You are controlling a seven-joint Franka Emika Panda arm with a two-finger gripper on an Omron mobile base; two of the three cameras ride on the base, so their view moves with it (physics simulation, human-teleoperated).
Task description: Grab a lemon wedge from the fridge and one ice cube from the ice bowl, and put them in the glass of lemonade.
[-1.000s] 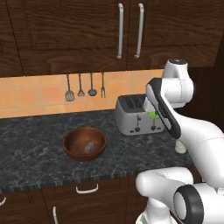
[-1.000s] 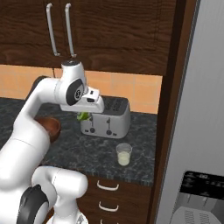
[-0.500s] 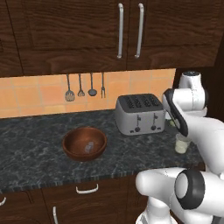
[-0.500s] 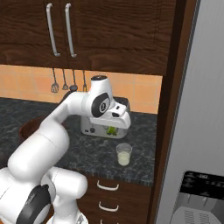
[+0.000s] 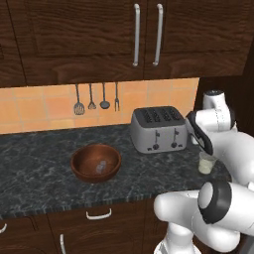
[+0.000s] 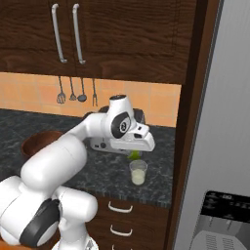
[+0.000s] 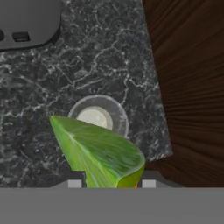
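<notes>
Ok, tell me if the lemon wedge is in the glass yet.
Not yet. The lemon wedge sits in the claw, above the glass of lemonade.

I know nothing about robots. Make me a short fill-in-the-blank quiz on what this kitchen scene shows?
1. The claw grips a lemon ____.
2. It hangs right above the ____ of lemonade.
3. The toaster stands between that drink and the wooden ____.
4. The ice cube lies ____ the ice bowl.

Missing words: wedge; glass; bowl; in
</notes>
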